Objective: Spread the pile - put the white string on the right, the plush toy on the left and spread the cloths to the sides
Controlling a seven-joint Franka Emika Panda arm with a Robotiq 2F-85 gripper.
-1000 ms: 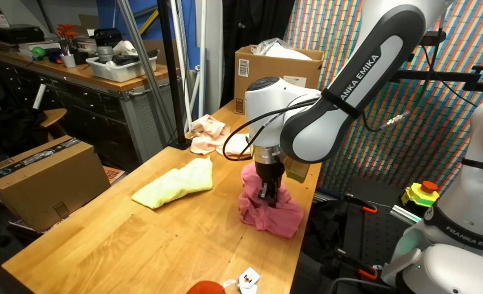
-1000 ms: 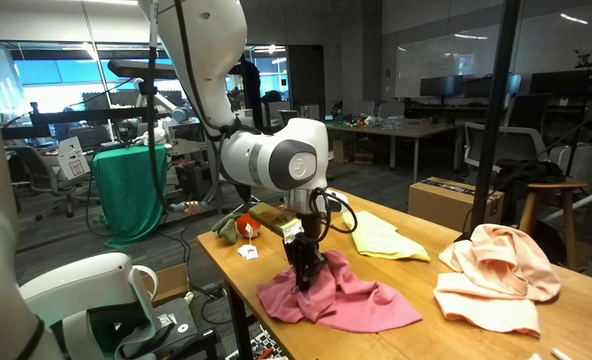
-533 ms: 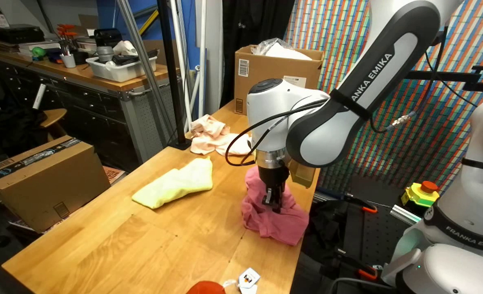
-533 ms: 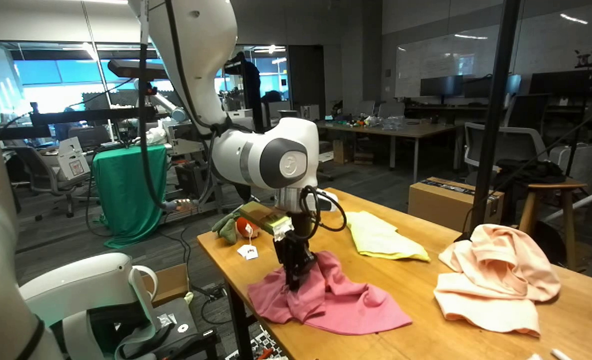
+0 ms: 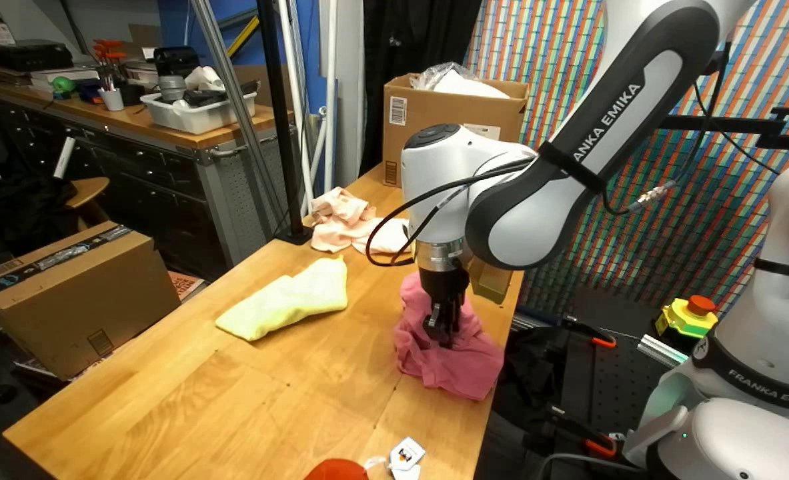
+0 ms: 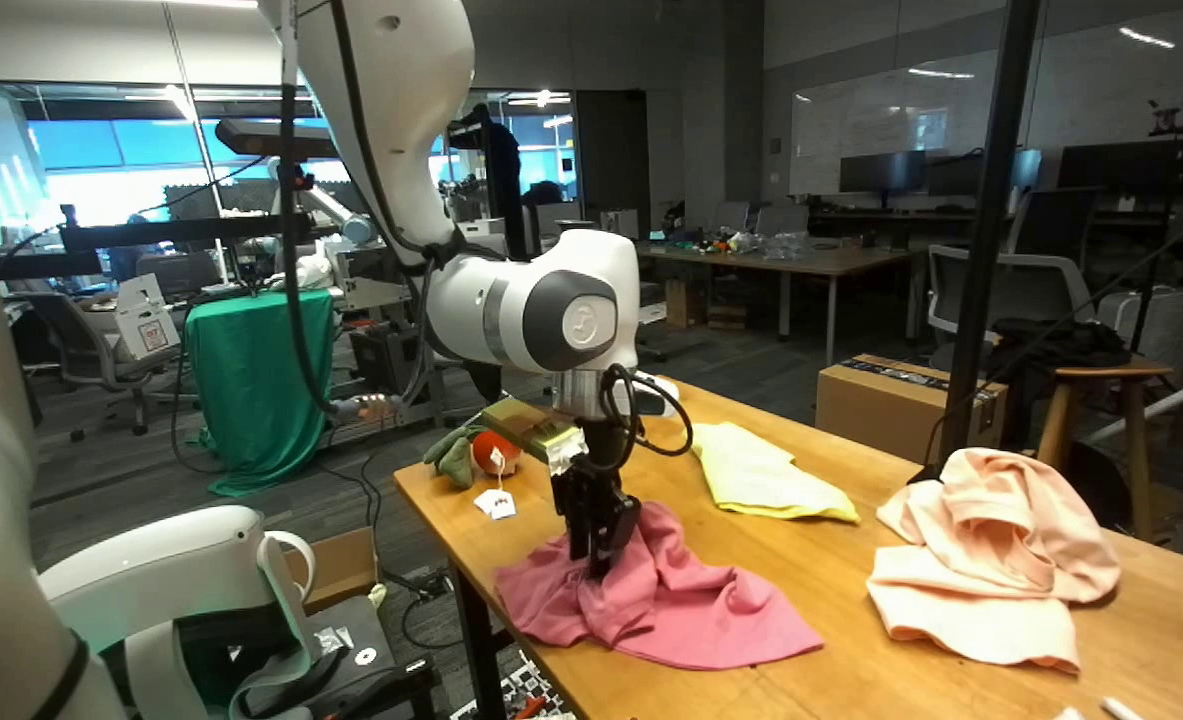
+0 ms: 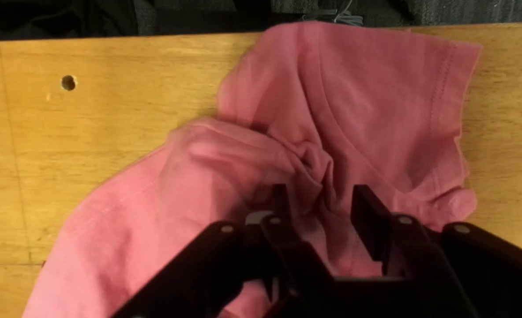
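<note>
Jaws apart, the black two-fingered gripper (image 7: 321, 198) stands low over the crumpled pink cloth (image 7: 375, 97) on the wooden table (image 7: 124, 84), placed, we judge, to work its folds; whether they touch, we cannot tell.

In an exterior view, a brown, open-topped cardboard box (image 5: 437, 110) is seen on the far end of the wooden table (image 5: 207, 400), with clear plastic wrap (image 5: 442, 72) in its top. A white plastic bin (image 5: 194, 120) is set on a black, wood-topped bench (image 5: 134, 122) at far left; a brown taped carton (image 5: 84, 303) is placed lower and nearer. In an exterior view, a green fabric-draped stand (image 6: 261, 380) is seen at far left, and a wooden stool (image 6: 1136, 371) is partly covered by black fabric (image 6: 1061, 342) at far right.
</note>
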